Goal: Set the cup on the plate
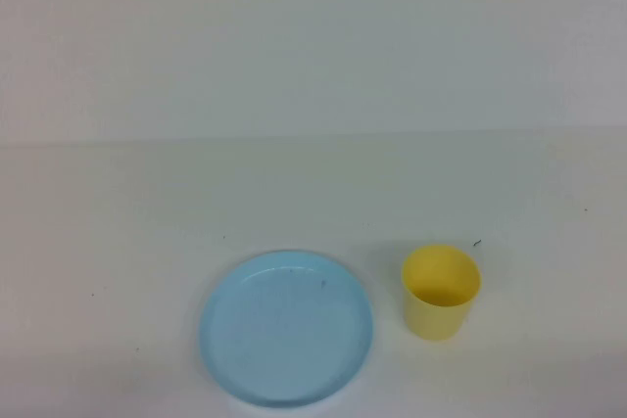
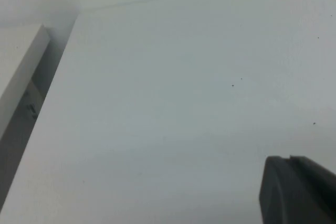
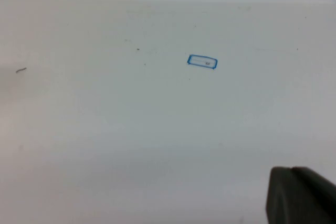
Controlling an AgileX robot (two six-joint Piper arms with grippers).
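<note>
A pale white tabletop [image 1: 313, 193] fills your view, with a plain wall behind it; the cup [image 1: 441, 292] stands upright just beside the plate [image 1: 286, 328], apart from it and on the right arm's side, so the right hand looks the natural one to fetch it; nothing rests on the plate yet. Neither hand appears in the high view; each wrist camera catches only a dark corner of its own gear, the left hand [image 2: 299, 190] over bare tabletop near an edge, the right hand [image 3: 300, 195] over tabletop bearing a small blue rectangle mark [image 3: 202, 62]; both stand shut and empty. Neither wrist view shows cup or plate, so both lie well apart from either hand.
</note>
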